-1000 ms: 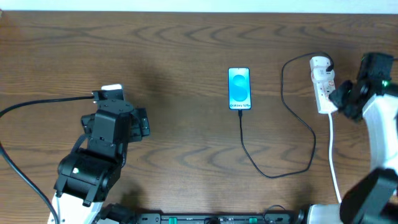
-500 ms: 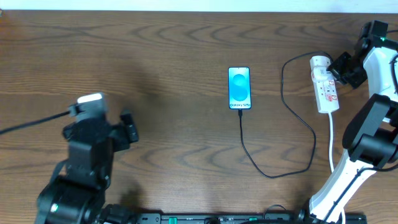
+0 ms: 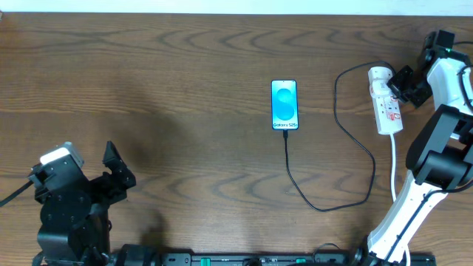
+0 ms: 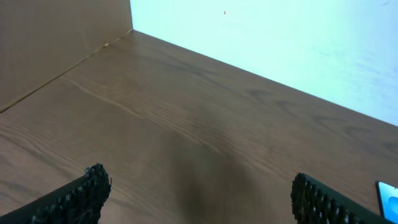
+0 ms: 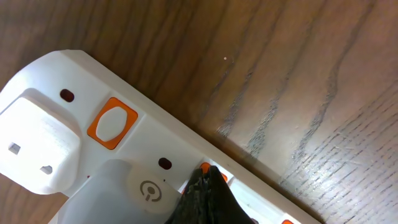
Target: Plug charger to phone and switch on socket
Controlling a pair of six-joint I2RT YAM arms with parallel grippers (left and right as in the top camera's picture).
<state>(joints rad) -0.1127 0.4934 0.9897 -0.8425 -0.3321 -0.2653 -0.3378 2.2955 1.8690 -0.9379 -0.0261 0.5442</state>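
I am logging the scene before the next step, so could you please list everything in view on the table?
phone: one, dark frame with lit cyan screen, flat at table centre.
charger cable: one, thin black, from the phone's near edge looping right to the power strip's far end.
power strip: one, white with orange switches, right side of table.
plug adapter: one, white, seated at the strip's far end.
strip cord: one, white, from the strip toward the near edge.
table: one, brown wood.
left gripper: one, black, open, near left over bare wood.
right gripper: one, black, shut, tip at an orange switch.
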